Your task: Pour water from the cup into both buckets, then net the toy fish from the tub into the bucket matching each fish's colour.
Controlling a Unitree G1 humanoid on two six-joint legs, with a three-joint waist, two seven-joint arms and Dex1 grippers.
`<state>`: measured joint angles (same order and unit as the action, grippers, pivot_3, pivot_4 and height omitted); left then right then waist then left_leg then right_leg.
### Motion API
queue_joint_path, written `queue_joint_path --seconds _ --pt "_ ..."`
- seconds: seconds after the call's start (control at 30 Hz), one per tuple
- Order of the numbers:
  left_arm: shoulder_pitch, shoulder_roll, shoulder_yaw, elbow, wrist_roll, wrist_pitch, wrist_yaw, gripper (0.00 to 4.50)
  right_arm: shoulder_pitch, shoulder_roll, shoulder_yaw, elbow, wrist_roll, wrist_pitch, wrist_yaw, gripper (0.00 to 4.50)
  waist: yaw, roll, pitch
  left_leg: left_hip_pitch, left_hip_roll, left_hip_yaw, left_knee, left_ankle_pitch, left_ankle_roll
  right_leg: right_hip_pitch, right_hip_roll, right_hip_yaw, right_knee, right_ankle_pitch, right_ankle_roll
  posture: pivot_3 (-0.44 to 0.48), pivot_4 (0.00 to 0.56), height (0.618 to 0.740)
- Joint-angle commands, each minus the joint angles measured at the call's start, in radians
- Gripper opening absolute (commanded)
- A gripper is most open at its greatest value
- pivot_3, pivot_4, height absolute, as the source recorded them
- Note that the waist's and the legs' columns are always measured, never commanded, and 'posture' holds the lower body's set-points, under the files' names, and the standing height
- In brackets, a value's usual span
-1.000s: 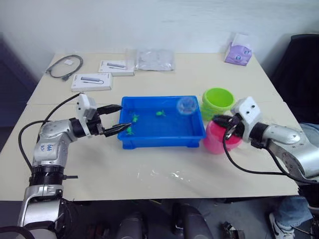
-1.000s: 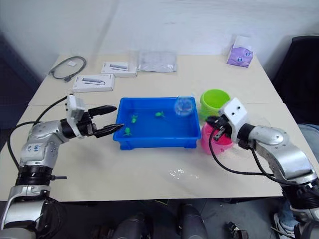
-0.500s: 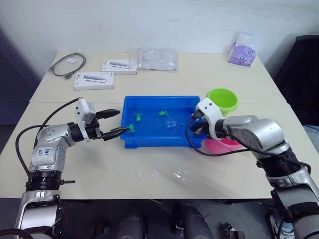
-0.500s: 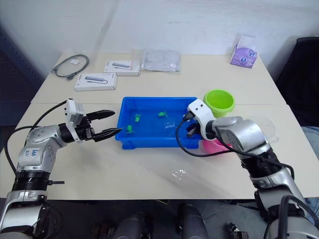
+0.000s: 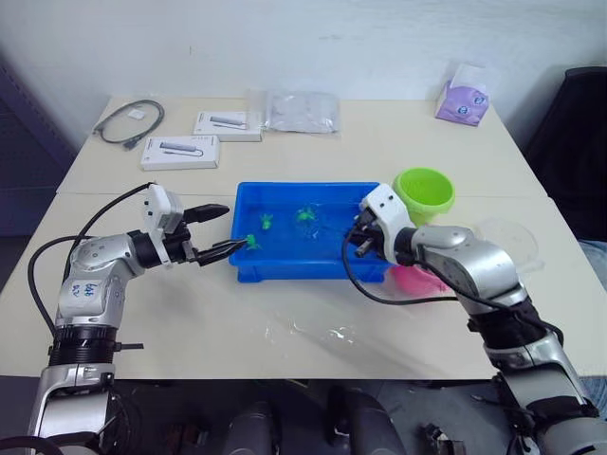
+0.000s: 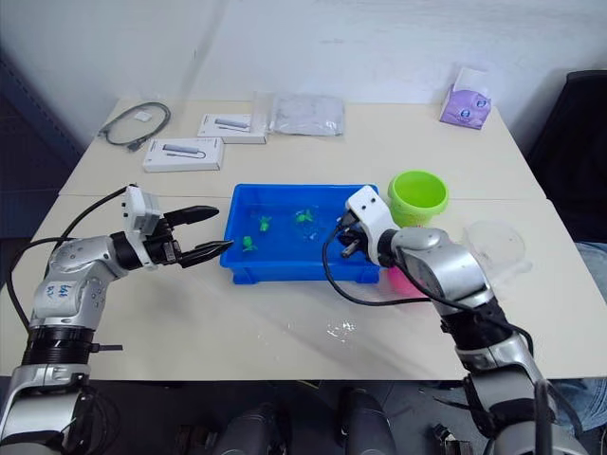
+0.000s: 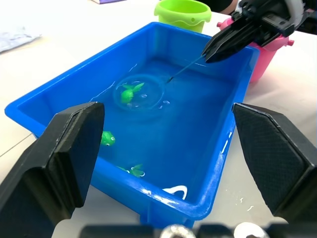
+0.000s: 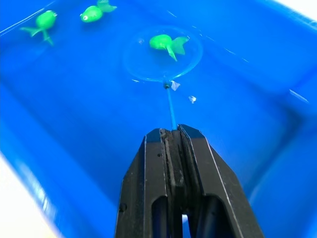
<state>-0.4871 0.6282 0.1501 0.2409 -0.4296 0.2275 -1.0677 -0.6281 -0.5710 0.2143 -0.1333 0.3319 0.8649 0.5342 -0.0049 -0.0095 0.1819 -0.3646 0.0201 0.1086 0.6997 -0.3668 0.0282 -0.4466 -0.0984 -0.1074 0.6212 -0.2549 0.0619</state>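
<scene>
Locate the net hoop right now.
The net is down in the water of the blue tub, hoop around one green fish, handle pinched in the right gripper near the tub's bucket-side end.

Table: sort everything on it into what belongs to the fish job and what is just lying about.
Belongs to the job: blue tub, net held in the right pincer, green fish, green bucket, pink bucket, clear cup.

Just lying about: grey cable, two white boxes, clear plastic bag, purple tissue pack.
</scene>
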Motion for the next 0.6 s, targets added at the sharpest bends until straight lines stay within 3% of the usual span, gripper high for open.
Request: queue_joint_path --seconds 0.03,0.27,0.6 --pt "0.009 -0.011 0.013 -0.044 -0.025 0.007 0.005 4.42 0.068 -0.039 -0.098 -0.161 0.030 -0.012 0.026 0.00 0.001 0.000 0.000 0.000 0.000 0.000 0.000 0.000 0.000 0.000 0.000 0.000 0.000 0.000 0.000 0.000 0.150 0.740" --pt "-0.027 -0.027 -0.011 -0.026 -0.019 0.001 -0.019 4.42 0.211 -0.082 -0.272 -0.354 0.133 -0.011 0.070 0.00 0.002 0.000 0.000 0.000 0.000 0.000 0.000 0.000 0.000 0.000 0.001 0.000 0.000 0.000 0.000 0.000 0.150 0.740" --pt "-0.145 -0.105 -0.006 -0.020 -0.075 0.030 -0.021 4.42 0.269 -0.158 -0.488 -0.420 0.215 0.036 0.060 0.00 0.006 0.000 0.000 -0.001 -0.001 -0.001 0.000 0.000 0.000 0.000 0.001 -0.001 0.000 0.000 0.000 0.000 0.150 0.740"
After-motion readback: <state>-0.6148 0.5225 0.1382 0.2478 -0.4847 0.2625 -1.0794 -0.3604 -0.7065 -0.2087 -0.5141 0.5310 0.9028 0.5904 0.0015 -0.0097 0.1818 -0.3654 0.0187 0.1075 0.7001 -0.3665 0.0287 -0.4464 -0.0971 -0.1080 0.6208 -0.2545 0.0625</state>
